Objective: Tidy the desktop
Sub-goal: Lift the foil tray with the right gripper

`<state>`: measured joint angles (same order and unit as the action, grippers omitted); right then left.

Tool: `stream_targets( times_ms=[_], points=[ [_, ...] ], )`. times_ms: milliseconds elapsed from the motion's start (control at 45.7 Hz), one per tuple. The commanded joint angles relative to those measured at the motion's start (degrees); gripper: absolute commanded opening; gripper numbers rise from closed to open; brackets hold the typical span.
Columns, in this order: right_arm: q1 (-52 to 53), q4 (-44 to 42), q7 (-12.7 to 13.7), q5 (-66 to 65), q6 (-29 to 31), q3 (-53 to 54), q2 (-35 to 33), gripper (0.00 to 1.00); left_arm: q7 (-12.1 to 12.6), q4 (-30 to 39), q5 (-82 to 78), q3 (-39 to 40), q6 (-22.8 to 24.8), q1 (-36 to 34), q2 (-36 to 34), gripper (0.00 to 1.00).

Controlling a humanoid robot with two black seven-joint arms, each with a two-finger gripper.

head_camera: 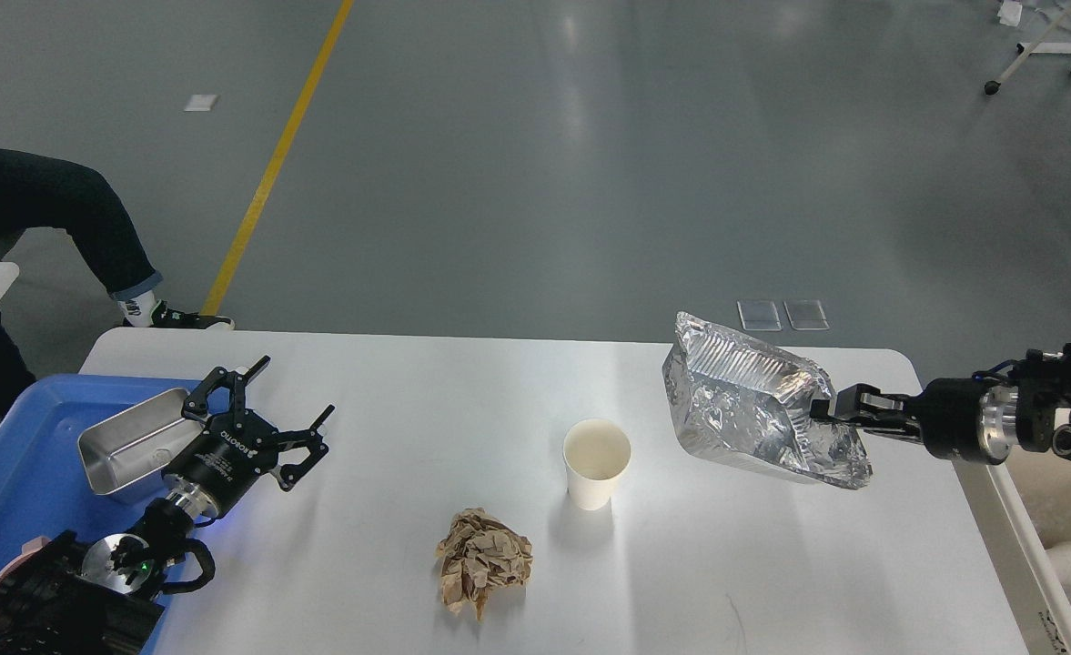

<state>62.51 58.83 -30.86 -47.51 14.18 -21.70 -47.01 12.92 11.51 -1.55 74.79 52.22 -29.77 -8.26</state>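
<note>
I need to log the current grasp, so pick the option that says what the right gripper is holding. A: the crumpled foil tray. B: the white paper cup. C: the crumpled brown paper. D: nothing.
A: the right gripper is closed on the edge of the crumpled foil tray, while the paper cup and the brown paper ball sit untouched on the desktop.

Black arms; left gripper white lettering, blue glow; right gripper silver wrist ring.
</note>
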Motion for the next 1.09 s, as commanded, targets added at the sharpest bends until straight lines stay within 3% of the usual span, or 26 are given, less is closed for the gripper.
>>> stream_targets(
  times_ms=[0, 153, 328, 372, 678, 1072],
  points=[
    [-0.02, 4.26, 0.01, -0.13, -0.2, 0.08, -3.61, 0.0, 0.0, 0.0, -0.04, 0.0, -0.01, -0.03, 0.0, 0.98],
    [-0.28, 7.78, 1.76, 0.31, -0.11, -0.36, -4.76, 0.0, 0.0, 0.0, -0.04, 0.0, -0.1, -0.02, 0.18, 0.97],
    [-3.0, 8.76, 9.14, 1.01, -0.03, -0.45, -3.18, 0.0, 0.0, 0.0, -0.04, 0.0, -0.1, -0.2, 0.27, 0.98],
    [-3.36, 8.58, 12.22, 1.01, -0.03, -0.45, -2.12, 0.0, 0.0, 0.0, -0.3, 0.0, -0.1, -0.2, 0.0, 0.98],
    [-2.57, 7.79, 19.96, 5.14, -0.11, -0.36, -0.71, 0.0, 0.0, 0.0, -1.71, 0.0, -0.1, -0.38, -0.26, 0.98],
    [2.44, 7.96, 19.7, 4.62, -6.0, 1.31, -0.63, 0.0, 0.0, 0.0, -1.71, 0.0, -0.1, -0.29, -0.44, 0.98]
  ],
)
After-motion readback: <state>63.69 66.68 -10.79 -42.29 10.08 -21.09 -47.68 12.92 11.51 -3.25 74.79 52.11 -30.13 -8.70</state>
